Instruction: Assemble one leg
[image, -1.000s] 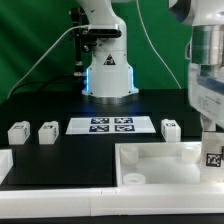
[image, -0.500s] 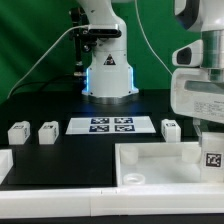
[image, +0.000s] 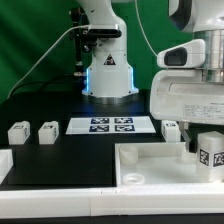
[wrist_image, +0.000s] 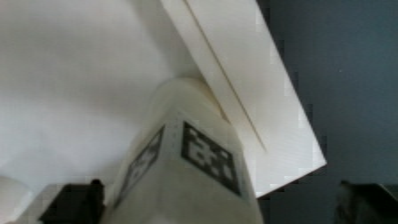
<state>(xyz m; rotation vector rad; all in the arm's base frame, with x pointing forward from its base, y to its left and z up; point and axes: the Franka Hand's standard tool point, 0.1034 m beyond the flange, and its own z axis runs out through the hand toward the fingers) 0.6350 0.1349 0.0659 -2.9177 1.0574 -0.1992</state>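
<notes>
The tabletop is carrying everything, and the biggest thing on it is the white tray-like piece with its raised rim, lying toward five o'clock in the exterior view. Its rim is probably keeping a part from sliding off during fitting. A round socket is showing at the tray's near corner, at about six o'clock, and it is sitting empty.

Above the tray's three o'clock side the arm's gripper is hanging with its jaws spread wide apart, clamping nothing. In the wrist view the two dark fingertips are standing clear on either side of a tagged white block.

That block, the leg, is standing on the tray at three o'clock, its tag facing the camera. It is sitting just under the jaws, so I judge the arm is lining up over it for a pick.

At the centre the marker board is lying flat. Another leg-like block is sitting just past the board at two o'clock, and two more are waiting at nine o'clock, presumably parked as spares.
</notes>
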